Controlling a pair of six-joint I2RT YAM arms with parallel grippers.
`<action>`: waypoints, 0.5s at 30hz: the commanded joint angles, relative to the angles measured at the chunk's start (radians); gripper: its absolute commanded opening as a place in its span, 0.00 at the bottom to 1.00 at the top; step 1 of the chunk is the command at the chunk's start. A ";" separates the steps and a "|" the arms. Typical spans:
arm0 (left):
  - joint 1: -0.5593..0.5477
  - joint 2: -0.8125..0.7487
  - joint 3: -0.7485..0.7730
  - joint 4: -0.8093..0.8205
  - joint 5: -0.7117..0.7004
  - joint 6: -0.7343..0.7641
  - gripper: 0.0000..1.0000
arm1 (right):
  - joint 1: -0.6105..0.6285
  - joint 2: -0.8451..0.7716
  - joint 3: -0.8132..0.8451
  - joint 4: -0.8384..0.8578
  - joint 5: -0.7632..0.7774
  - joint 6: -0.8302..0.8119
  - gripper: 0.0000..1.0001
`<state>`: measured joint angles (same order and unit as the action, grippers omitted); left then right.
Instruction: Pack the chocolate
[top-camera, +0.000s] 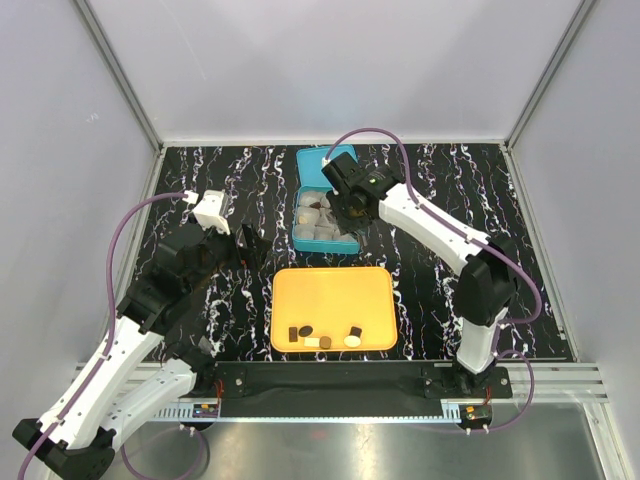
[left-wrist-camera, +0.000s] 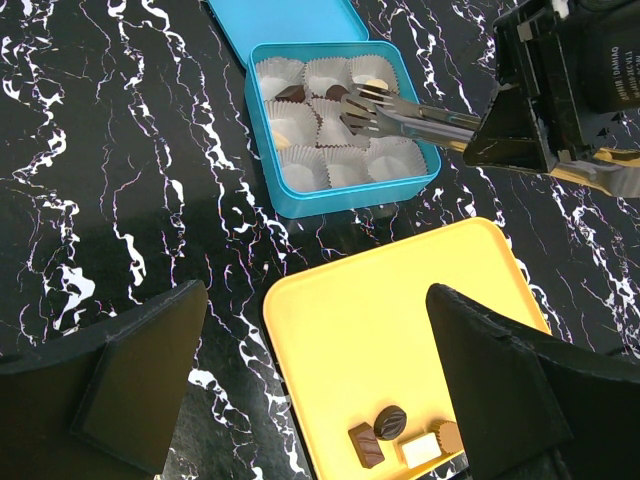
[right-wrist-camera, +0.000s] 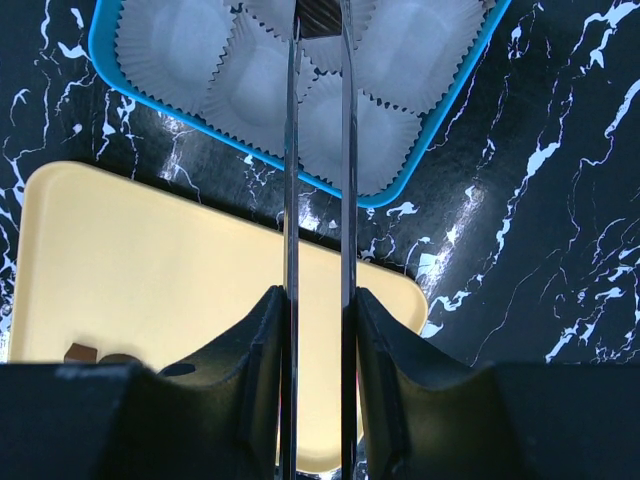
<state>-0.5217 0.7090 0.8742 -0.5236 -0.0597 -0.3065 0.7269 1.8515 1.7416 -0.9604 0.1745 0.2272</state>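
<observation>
Right hand (right-wrist-camera: 318, 340) pinches steel tongs (left-wrist-camera: 420, 120) together, apparently setting dark chocolate (right-wrist-camera: 320, 12) into the blue box (left-wrist-camera: 345, 200); left hand (left-wrist-camera: 315, 385) hangs spread.

Orange tray (left-wrist-camera: 400, 320) near blue box (left-wrist-camera: 340, 200)

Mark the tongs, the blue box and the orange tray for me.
tongs (left-wrist-camera: 445, 125): left wrist view, on the metal arms near the held end.
blue box (left-wrist-camera: 350, 198): left wrist view, on its near outer wall.
orange tray (left-wrist-camera: 400, 330): left wrist view, on its bare middle.
</observation>
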 joint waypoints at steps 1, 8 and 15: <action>0.003 -0.005 -0.007 0.042 -0.002 0.012 0.99 | -0.009 0.009 0.044 0.054 0.013 -0.022 0.36; 0.003 -0.003 -0.007 0.043 0.000 0.012 0.99 | -0.015 0.035 0.058 0.063 0.000 -0.014 0.39; 0.003 -0.003 -0.009 0.043 0.001 0.012 0.99 | -0.015 0.051 0.059 0.060 0.005 -0.017 0.43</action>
<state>-0.5213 0.7090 0.8742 -0.5236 -0.0593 -0.3065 0.7193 1.8996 1.7504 -0.9325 0.1719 0.2211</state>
